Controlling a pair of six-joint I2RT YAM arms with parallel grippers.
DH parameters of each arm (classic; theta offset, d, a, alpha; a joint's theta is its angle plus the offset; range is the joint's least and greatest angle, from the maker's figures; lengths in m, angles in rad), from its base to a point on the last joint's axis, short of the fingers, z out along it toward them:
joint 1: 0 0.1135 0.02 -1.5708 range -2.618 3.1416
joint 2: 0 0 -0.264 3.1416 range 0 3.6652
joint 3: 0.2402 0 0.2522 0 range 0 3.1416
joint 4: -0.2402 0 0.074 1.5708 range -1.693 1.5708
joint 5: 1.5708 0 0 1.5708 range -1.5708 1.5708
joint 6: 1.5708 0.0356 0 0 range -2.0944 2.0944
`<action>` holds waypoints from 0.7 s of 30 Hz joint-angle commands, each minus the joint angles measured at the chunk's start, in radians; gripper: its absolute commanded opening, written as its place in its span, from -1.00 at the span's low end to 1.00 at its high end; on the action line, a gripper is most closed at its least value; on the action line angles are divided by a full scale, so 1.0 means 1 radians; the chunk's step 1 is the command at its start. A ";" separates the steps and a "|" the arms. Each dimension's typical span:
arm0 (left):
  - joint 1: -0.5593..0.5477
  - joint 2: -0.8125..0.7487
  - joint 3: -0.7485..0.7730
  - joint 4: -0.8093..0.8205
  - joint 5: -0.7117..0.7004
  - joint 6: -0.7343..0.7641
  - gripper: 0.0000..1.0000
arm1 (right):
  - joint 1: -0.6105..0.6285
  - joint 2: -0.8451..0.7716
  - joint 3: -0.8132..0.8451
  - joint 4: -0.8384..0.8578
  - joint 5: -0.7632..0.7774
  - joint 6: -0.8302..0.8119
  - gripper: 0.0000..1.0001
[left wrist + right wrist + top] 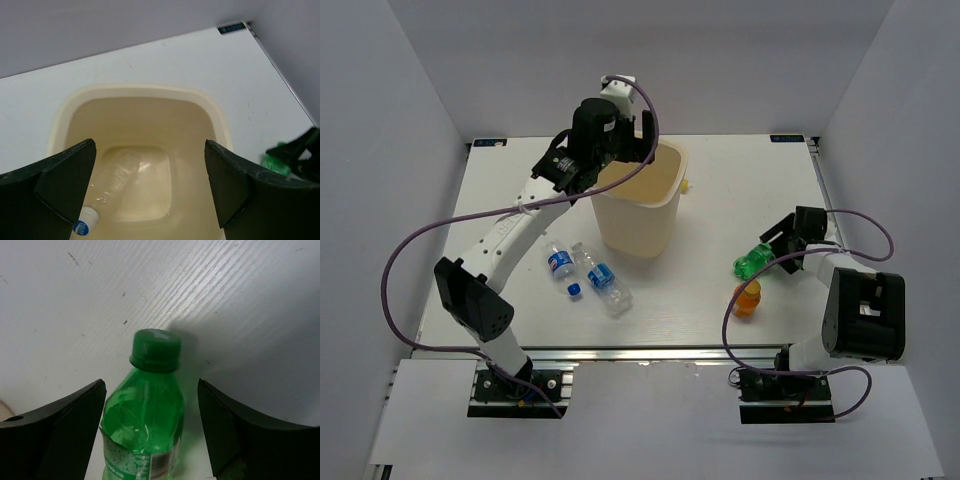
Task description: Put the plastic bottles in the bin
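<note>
The cream bin [638, 228] stands at mid-table. My left gripper [628, 150] hangs open over its back rim, nothing between its fingers [65, 180]. In the left wrist view a clear bottle [107, 187] with a white-and-blue cap lies on the bottom of the bin [135, 91]. Two clear bottles with blue labels [560, 262] [604, 279] lie left of the bin. A green bottle [753, 262] lies at the right, and my right gripper [777, 248] straddles it. Seen from the right wrist, the green bottle [147, 410] sits between the open fingers [225, 430] with a gap on the right. A short orange bottle [748, 298] stands just in front.
A blue cap [574, 290] sits on the left one of the two clear bottles. A small yellow object [687, 185] peeks out behind the bin's right side. White walls close in the table on three sides.
</note>
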 commanded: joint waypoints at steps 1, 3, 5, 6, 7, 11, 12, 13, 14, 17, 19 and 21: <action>0.023 -0.063 0.072 -0.016 -0.191 -0.048 0.96 | -0.006 0.031 -0.005 0.088 -0.013 0.013 0.53; 0.063 -0.082 0.039 -0.018 -0.222 -0.088 0.96 | -0.006 0.047 -0.002 0.108 -0.027 -0.008 0.36; 0.170 -0.132 -0.015 -0.005 -0.222 -0.184 0.96 | -0.006 0.054 0.021 0.134 -0.030 -0.023 0.01; 0.215 -0.155 -0.050 0.001 -0.213 -0.224 0.96 | -0.006 0.054 0.033 0.143 -0.059 -0.054 -0.15; 0.305 -0.204 -0.137 0.010 -0.206 -0.300 0.96 | -0.006 0.051 0.048 0.151 -0.076 -0.068 -0.38; 0.453 -0.334 -0.369 0.027 -0.247 -0.428 0.97 | -0.001 0.002 0.160 0.168 -0.130 -0.134 -0.61; 0.465 -0.358 -0.414 0.027 -0.256 -0.444 0.96 | 0.000 -0.025 0.220 0.172 -0.147 -0.179 -0.66; 0.479 -0.381 -0.460 0.027 -0.268 -0.482 0.96 | 0.003 -0.038 0.251 0.177 -0.159 -0.200 -0.70; 0.484 -0.419 -0.545 0.025 -0.299 -0.505 0.96 | 0.017 -0.050 0.280 0.194 -0.180 -0.226 -0.73; 0.496 -0.456 -0.674 -0.019 -0.325 -0.627 0.96 | 0.089 -0.088 0.421 0.244 -0.260 -0.345 -0.75; 0.496 -0.476 -0.728 -0.024 -0.292 -0.661 0.96 | 0.167 -0.108 0.539 0.240 -0.299 -0.448 -0.72; 0.496 -0.494 -0.802 -0.019 -0.240 -0.669 0.96 | 0.285 -0.131 0.593 0.267 -0.291 -0.511 -0.67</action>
